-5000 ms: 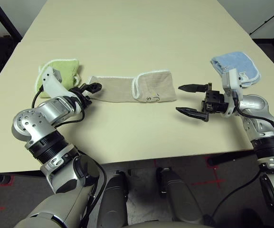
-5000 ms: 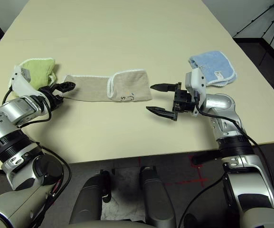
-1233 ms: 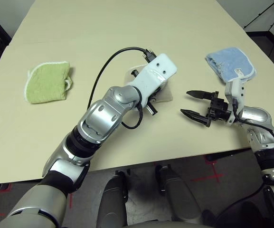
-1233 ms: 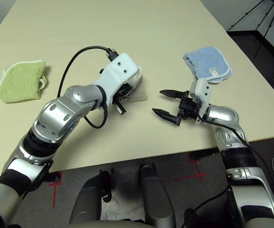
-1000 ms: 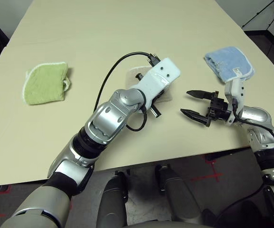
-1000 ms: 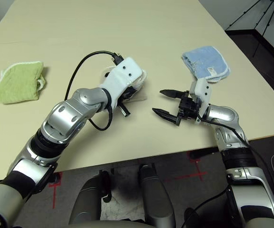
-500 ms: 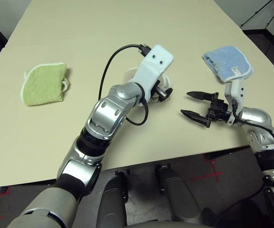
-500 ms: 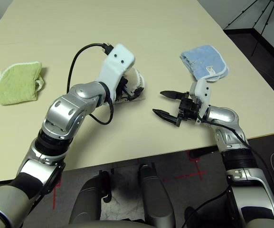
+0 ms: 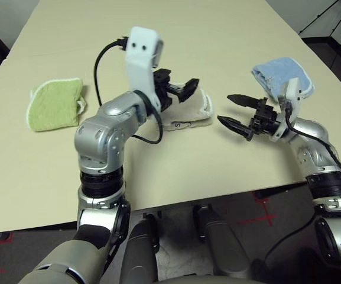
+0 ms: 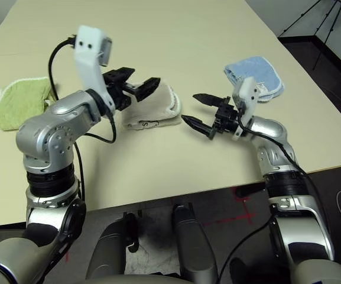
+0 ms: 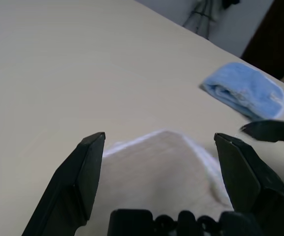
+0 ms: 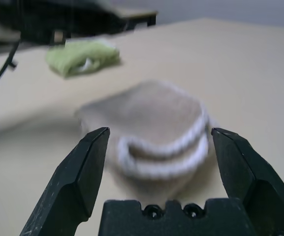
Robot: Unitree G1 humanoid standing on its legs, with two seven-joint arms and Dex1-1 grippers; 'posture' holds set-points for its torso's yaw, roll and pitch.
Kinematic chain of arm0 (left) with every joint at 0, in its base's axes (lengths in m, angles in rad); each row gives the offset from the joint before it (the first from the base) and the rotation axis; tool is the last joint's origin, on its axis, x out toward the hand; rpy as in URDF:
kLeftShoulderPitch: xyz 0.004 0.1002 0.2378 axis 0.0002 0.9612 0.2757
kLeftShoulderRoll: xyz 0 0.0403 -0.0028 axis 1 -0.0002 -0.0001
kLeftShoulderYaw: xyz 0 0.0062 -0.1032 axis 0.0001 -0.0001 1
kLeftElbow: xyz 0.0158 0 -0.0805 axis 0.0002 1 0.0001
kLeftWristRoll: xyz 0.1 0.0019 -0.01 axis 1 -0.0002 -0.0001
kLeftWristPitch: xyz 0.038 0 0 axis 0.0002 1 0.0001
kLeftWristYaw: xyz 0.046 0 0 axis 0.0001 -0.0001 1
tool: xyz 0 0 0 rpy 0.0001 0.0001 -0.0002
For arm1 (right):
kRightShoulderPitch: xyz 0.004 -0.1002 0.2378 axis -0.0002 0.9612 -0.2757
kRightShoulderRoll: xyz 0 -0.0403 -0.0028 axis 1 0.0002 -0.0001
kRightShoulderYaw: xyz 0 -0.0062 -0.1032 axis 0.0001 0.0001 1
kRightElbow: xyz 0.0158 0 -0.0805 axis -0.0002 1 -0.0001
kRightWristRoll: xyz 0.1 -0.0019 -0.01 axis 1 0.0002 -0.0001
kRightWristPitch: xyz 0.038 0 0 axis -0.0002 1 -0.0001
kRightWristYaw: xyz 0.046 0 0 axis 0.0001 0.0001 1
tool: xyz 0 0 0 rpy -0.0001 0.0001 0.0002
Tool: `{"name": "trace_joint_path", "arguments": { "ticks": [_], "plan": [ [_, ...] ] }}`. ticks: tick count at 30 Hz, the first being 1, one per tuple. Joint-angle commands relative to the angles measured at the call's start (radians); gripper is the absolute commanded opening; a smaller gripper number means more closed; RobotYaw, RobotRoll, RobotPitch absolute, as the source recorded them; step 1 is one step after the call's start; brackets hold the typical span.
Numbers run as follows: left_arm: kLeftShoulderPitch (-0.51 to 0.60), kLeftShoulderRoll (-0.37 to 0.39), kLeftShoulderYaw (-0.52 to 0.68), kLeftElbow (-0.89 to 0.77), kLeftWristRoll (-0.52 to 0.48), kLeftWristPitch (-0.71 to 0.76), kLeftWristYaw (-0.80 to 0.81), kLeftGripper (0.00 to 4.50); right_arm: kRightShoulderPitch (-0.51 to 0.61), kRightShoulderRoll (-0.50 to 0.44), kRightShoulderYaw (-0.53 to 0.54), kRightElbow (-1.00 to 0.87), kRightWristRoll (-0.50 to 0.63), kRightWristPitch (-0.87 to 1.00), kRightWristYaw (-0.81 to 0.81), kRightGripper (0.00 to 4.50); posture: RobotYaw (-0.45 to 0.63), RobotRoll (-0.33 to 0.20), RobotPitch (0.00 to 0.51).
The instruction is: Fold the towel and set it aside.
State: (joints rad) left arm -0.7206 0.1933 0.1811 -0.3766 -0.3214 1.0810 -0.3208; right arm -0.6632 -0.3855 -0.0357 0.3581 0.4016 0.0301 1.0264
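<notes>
- Cream tabletop (image 9: 229,35) carries the folded beige terry towel with white edging (image 9: 188,115).
- Left gripper (image 9: 179,90) spread empty above that towel; right gripper (image 9: 234,111) spread empty beside it.
- Pinch all layers together so the fold holds while moving it.

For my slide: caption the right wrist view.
Open right gripper faces the folded towel on the table.

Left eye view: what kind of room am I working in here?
Probably a lab or recording room, not a home. A large bare cream table holds just three small cloths: a folded beige terry towel, a lime-green towel and a light-blue towel. A black tripod stands beyond it; red tape marks dot the floor.
</notes>
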Motion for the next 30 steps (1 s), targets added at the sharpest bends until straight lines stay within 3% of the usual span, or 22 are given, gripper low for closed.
{"name": "trace_joint_path", "arguments": {
  "ticks": [1, 5, 10, 11, 13, 16, 23, 30],
  "plan": [
    [0.077, 0.059, 0.013, -0.038, -0.019, -0.065, -0.031, 4.49, -0.026, 0.036, 0.004, -0.006, -0.005, 0.011, -0.038, 4.5, -0.12, 0.0, 0.201],
    [0.176, 0.131, 0.01, -0.06, -0.019, -0.149, -0.059, 4.49, -0.063, 0.092, 0.01, 0.018, -0.016, 0.001, -0.073, 4.5, -0.11, 0.0, 0.198],
    [0.221, 0.16, 0.029, -0.07, -0.033, -0.199, -0.052, 4.49, -0.108, 0.152, 0.02, 0.065, -0.033, -0.026, -0.086, 4.5, -0.09, 0.0, 0.193],
    [0.223, 0.161, 0.031, -0.073, -0.039, -0.201, -0.052, 4.5, -0.114, 0.159, 0.02, 0.077, -0.037, -0.032, -0.086, 4.32, -0.07, 0.0, 0.191],
    [0.228, 0.167, 0.028, -0.074, -0.039, -0.206, -0.044, 4.1, -0.122, 0.165, 0.02, 0.1, -0.045, -0.046, -0.087, 3.83, -0.07, 0.0, 0.19],
    [0.248, 0.182, 0.024, -0.086, -0.04, -0.224, -0.044, 3.15, -0.133, 0.176, 0.024, 0.129, -0.053, -0.066, -0.087, 2.71, -0.06, 0.0, 0.19],
    [0.256, 0.198, 0.009, -0.082, -0.038, -0.238, -0.039, 3.13, -0.138, 0.187, 0.025, 0.139, -0.065, -0.08, -0.097, 0.05, -0.06, 0.0, 0.191],
    [0.166, 0.202, 0.009, -0.06, -0.075, -0.229, -0.044, 3.13, -0.153, 0.163, 0.01, 0.132, -0.056, -0.062, -0.106, 0.05, -0.08, 0.0, 0.193]
  ]
}}
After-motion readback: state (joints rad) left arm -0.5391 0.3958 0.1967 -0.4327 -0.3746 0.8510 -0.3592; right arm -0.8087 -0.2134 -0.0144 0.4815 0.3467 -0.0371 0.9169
